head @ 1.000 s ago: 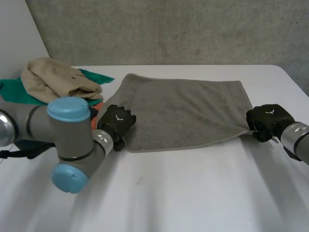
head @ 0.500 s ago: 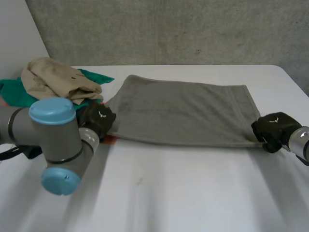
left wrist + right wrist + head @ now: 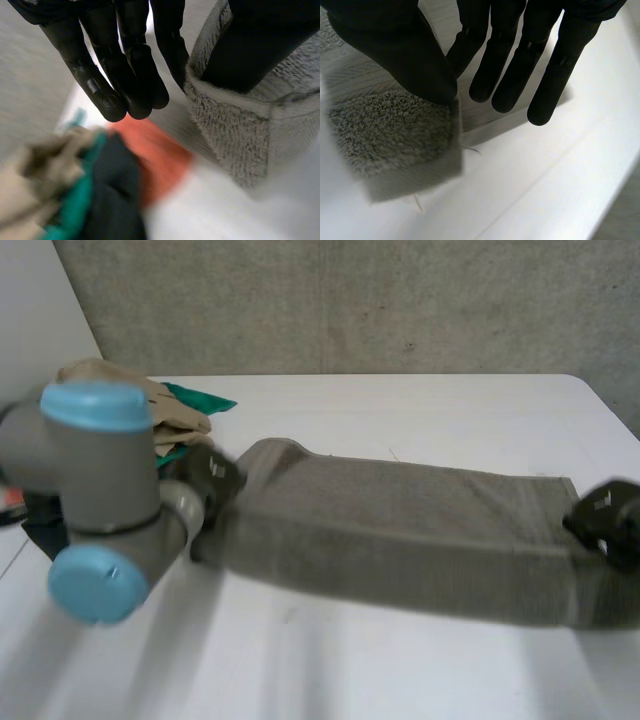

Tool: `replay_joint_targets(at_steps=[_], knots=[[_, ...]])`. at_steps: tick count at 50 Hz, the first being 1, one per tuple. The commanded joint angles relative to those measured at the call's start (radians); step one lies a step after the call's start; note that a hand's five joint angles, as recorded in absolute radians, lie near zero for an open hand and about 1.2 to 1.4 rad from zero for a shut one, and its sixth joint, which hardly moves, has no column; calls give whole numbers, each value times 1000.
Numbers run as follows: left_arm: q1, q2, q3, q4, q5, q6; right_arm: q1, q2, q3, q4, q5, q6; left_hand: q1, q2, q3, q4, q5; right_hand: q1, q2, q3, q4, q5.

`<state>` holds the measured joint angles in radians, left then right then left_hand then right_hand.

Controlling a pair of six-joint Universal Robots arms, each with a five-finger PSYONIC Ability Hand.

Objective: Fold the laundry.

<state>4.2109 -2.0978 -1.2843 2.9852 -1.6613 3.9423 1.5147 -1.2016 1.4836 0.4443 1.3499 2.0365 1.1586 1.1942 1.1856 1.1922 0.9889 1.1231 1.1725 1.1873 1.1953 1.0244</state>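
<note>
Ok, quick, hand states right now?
Left hand: thumb and fingers pinch a corner of the grey towel.
Right hand: thumb and fingers pinch another towel corner.

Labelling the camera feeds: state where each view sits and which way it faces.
Head view: sits between and behind the arms, looks down on the white table; shows the left hand and right hand holding a grey terry towel.
Left wrist view: on that wrist, looks along the palm; its fingers show.
Right wrist view: likewise; its fingers show.
Shared: every view shows the towel.
</note>
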Motion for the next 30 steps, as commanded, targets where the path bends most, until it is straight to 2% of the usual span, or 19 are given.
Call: replay_joint_targets(at_steps=[1,4,5,8,12,21,30], knots=[[-19,-91,443,47,-21,-17,64,40,-273,-245,17,203,238,202,211,204,233,273,224,209,201,197],[-8,-91,653,130,-32,-23,76,30,-411,-409,60,332,238,202,211,204,233,273,224,209,201,197],[7,-90,740,196,-46,-26,78,16,-466,-494,87,393,238,202,211,204,233,273,224,209,201,197],[34,-87,856,303,-72,-50,81,-19,-520,-640,130,491,238,202,211,204,233,273,224,209,201,197],[40,-84,885,337,-54,-77,105,-62,-511,-699,127,542,238,202,211,204,233,273,224,209,201,197],[60,-47,639,359,-26,-135,130,-64,-404,-690,57,547,238,202,211,204,233,273,224,209,201,197],[84,-83,307,457,17,-152,150,46,-234,-584,-5,531,238,202,211,204,233,273,224,209,201,197]])
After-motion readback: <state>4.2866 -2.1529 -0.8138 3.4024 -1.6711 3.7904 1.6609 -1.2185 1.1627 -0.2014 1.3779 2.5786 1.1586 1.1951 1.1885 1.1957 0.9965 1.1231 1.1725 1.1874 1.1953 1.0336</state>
